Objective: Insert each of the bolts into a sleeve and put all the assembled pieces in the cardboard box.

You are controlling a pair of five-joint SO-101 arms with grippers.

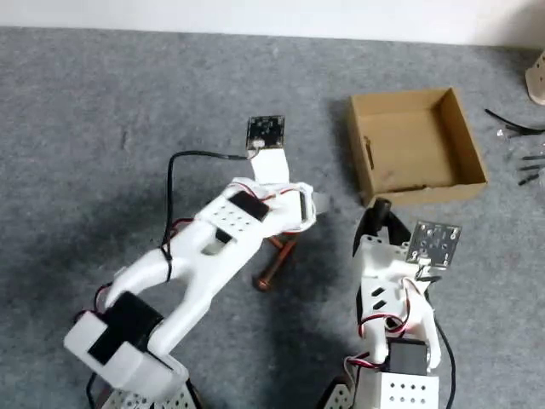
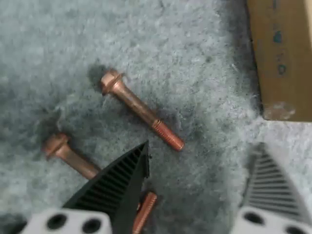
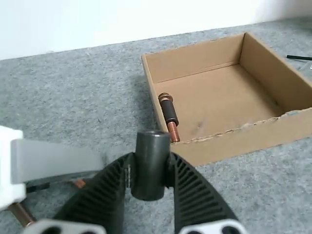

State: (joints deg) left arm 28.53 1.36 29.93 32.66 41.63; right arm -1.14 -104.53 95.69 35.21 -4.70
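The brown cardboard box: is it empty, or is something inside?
Not empty: one copper bolt wearing a dark sleeve lies inside the brown cardboard box, against a side wall.

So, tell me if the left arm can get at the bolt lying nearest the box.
Probably yes: the left arm hangs just over that bolt, jaws open, with bare carpet around it and nothing between.

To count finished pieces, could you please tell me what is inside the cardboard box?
One sleeved bolt lies against a wall inside the cardboard box, the only piece showing. The near wall covers a strip of the floor.
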